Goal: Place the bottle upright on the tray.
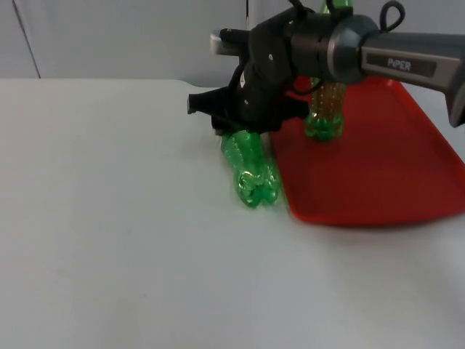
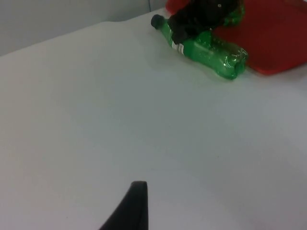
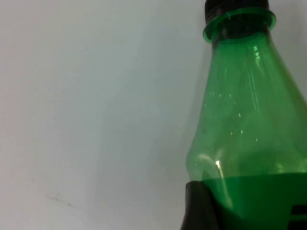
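1. White table [image 1: 109, 240]: broad top running back to the grey partition wall [image 1: 109, 36].
2. Red tray [image 1: 385, 174]: lies flat on the table's right side, its near left corner just beside the lying bottle's base.
3. Right arm [image 1: 392, 58]: reaches in from the upper right, across the tray's back edge, down to the lying bottle.
4. Lying green bottle [image 1: 251, 167]: on its side on the table, just beside the tray's left edge, not on it. Base points toward the front, dark cap [image 2: 157, 20] toward the wall. In the right wrist view its neck and shoulder [image 3: 244, 110] sit close under the camera.
5. Standing green bottle [image 1: 325, 109]: upright on the tray's back part, partly behind the arm.
6. Right gripper [image 1: 243, 120]: set over the lying bottle's upper body; I cannot tell whether it has closed on it.
7. Left gripper [image 2: 134, 206]: waits over bare table, well apart from the bottle; one black fingertip shows, its spread I cannot tell.
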`<action>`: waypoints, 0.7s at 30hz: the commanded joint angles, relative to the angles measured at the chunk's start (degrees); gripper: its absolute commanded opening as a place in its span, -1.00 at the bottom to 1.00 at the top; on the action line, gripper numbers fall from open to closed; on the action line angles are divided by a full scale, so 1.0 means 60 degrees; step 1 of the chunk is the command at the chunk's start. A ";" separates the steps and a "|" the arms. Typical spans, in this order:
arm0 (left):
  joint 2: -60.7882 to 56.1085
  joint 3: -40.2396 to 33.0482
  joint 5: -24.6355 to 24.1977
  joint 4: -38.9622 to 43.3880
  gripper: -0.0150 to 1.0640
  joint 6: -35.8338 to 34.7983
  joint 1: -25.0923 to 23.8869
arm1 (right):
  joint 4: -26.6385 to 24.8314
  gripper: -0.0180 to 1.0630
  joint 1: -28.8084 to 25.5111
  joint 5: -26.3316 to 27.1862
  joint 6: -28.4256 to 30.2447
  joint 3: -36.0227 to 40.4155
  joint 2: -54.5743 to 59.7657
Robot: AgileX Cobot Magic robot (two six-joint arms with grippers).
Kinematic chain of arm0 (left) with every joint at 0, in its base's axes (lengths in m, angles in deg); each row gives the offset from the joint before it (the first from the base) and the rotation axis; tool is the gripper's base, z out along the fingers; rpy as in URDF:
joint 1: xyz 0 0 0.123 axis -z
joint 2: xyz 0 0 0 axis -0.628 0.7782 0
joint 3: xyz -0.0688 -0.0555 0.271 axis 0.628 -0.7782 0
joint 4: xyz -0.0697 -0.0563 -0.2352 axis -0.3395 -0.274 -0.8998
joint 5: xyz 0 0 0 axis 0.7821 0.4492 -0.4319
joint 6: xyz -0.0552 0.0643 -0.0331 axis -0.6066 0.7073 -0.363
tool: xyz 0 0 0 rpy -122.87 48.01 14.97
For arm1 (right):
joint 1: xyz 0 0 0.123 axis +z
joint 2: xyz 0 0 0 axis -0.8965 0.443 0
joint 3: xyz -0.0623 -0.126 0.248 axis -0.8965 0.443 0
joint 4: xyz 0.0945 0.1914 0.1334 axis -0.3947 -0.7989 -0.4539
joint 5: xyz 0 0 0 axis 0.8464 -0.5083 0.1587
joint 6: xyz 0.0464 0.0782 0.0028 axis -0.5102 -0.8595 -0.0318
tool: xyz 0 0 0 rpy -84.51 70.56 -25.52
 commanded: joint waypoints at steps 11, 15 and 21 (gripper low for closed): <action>-0.0045 -0.0053 0.0024 0.0069 0.97 -0.0010 0.0025 | 0.0114 -0.97 0.0280 -0.0565 0.1700 -0.0497 -0.2021; -0.0045 -0.0053 0.0024 0.0069 0.97 -0.0010 0.0025 | 0.0120 -0.97 0.0400 -0.0975 0.2169 -0.0497 -0.2844; -0.0045 -0.0053 0.0024 0.0069 0.97 -0.0010 0.0025 | 0.0140 -0.97 0.0762 -0.1545 0.2810 -0.0497 -0.3997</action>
